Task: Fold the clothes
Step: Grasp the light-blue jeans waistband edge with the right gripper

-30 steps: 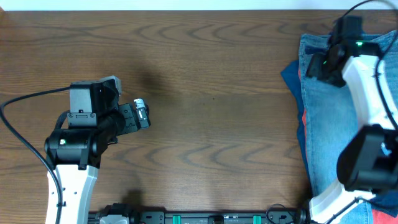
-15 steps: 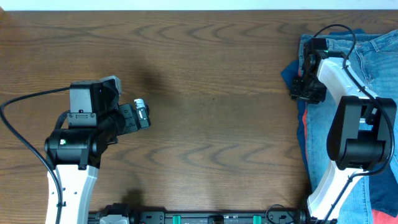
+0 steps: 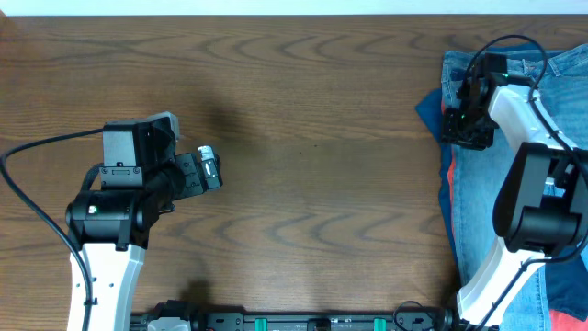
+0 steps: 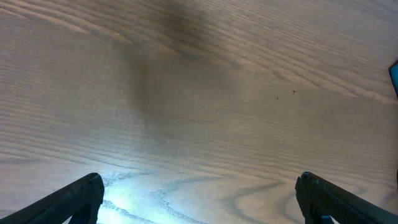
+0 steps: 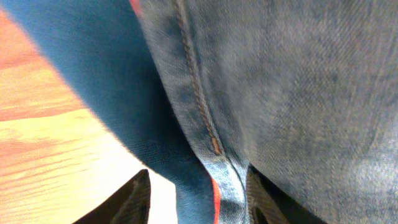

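Note:
The light-blue jeans point(image 3: 487, 202) lie in a pile at the table's right edge, running from back to front. My right gripper point(image 3: 457, 124) is low at their left edge near the waist. In the right wrist view its fingers point(image 5: 199, 199) are part open and straddle the stitched side seam of the jeans point(image 5: 298, 93), with a gap of table showing beside the left finger. My left gripper point(image 3: 209, 167) hovers over bare wood at the left. It is wide open and empty in the left wrist view point(image 4: 199, 199).
A dark navy garment point(image 3: 427, 108) sticks out from under the jeans' left edge and also shows in the right wrist view point(image 5: 124, 81). A strip of the red-orange shirt point(image 3: 451, 175) shows beneath. The wooden table point(image 3: 312, 165) spans the view.
My right gripper has swung from on top of the jeans down to their left edge, then shifted slightly right. The left arm has not moved.

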Robot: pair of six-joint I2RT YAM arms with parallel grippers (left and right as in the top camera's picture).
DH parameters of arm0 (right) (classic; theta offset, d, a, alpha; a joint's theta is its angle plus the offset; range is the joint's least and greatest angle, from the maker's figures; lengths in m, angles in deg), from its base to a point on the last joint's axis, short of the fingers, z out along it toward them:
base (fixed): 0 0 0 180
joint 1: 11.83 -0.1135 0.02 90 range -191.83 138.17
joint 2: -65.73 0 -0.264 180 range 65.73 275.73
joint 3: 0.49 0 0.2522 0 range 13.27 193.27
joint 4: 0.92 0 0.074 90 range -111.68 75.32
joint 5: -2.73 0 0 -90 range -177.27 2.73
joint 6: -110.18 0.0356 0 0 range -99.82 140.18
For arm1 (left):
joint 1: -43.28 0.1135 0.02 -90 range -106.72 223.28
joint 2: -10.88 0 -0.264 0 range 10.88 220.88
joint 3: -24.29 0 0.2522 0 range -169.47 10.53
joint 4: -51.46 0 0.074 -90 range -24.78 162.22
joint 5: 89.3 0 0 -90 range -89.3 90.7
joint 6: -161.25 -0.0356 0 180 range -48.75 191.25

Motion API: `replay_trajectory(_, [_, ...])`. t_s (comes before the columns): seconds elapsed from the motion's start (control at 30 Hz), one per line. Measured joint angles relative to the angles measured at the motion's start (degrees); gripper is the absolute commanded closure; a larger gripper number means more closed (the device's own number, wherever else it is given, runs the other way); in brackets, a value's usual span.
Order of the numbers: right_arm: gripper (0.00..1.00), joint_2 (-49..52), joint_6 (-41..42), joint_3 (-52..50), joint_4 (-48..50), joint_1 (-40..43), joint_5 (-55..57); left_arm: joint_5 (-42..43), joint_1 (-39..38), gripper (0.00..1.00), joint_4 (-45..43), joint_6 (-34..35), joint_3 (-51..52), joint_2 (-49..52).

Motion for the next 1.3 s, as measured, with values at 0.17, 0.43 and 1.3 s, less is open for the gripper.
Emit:
replay_trajectory(0.17, [0.47, -3.85, -0.35, 0.02, 2.34, 0.07, -0.76, 0.00, 0.00, 0.00, 0.00, 0.00, 0.00, 0.00])
replay_trajectory(0.43, [0.60, -4.63, 3.93, 0.79, 2.67, -0.35, 5.44, 0.00, 0.00, 0.00, -0.04, 0.00, 0.00, 0.00])
replay_trajectory(1.3, [0.99, 2.10, 7.19, 0.87, 2.86, -2.93, 13.22, 0.02, 0.00, 0.00, -0.15, 0.00, 0.00, 0.00])
